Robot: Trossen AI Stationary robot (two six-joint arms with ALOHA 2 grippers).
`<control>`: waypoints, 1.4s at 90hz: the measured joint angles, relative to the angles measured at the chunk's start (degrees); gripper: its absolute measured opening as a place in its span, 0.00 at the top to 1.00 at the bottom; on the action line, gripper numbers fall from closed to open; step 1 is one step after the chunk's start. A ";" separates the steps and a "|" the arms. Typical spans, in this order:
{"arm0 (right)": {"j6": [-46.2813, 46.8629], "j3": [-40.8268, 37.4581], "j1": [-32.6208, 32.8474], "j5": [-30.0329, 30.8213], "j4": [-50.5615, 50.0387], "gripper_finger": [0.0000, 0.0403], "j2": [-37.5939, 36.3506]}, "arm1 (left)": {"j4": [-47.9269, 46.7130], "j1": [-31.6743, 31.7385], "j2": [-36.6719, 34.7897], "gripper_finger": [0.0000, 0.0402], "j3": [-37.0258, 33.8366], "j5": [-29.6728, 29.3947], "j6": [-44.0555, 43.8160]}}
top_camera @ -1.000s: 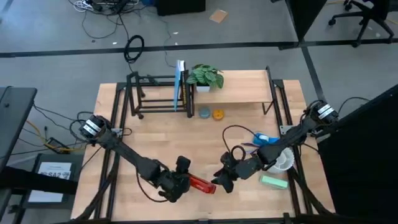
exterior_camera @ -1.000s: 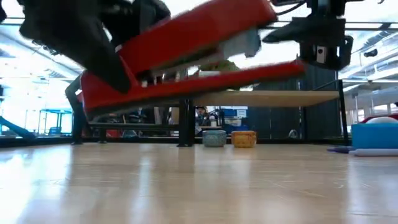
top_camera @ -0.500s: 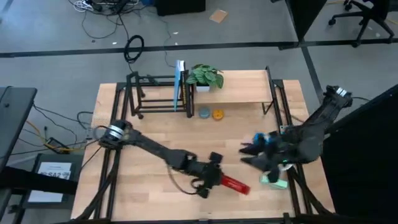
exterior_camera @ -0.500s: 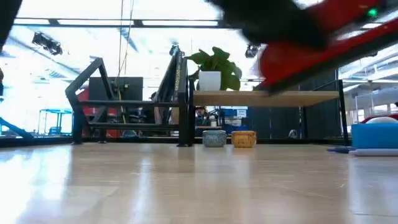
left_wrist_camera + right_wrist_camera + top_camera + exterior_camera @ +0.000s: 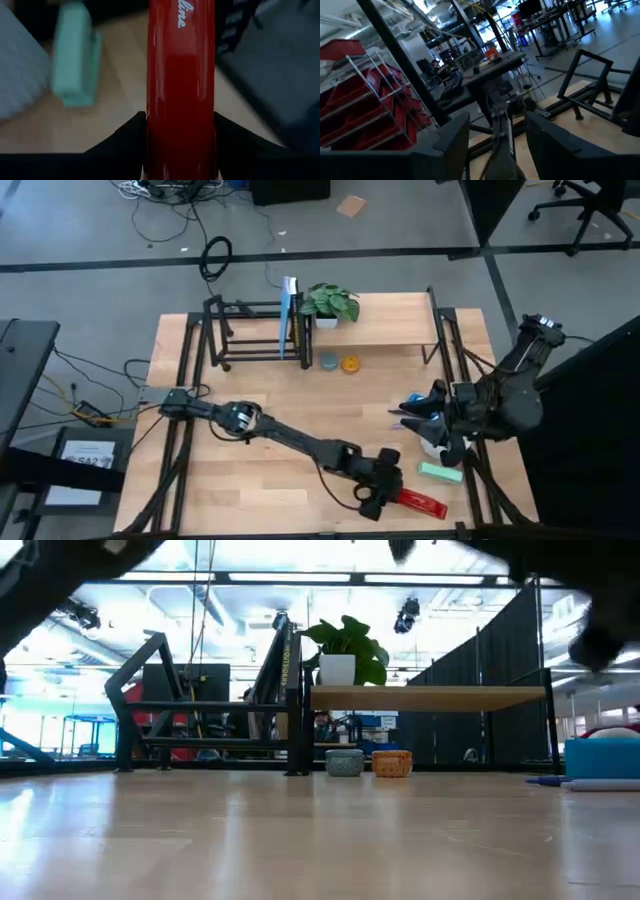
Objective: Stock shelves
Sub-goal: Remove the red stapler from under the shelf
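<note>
Reaching low right in the high view, the left gripper (image 5: 385, 495) pinches a red stapler (image 5: 420, 503) just beside a mint block (image 5: 440, 471).
High view: the plank shelf (image 5: 385, 320) (plant (image 5: 331, 303) on it) and rack (image 5: 250, 330) sit upper centre; the right gripper (image 5: 432, 420) is mid right. Low view: shelf mid frame. Left wrist view: fingers (image 5: 125, 137) clamp the stapler. Right wrist view: fingers (image 5: 452, 135) spread.

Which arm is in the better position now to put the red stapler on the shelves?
Left. The left gripper already holds the red stapler in its jaws, though far from the shelves. The right gripper is empty at the table's right side.
</note>
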 joint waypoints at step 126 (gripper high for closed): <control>-2.05 -0.02 7.34 5.79 -0.91 0.62 7.71 | -2.13 -6.05 -2.26 0.46 1.27 -3.80 7.42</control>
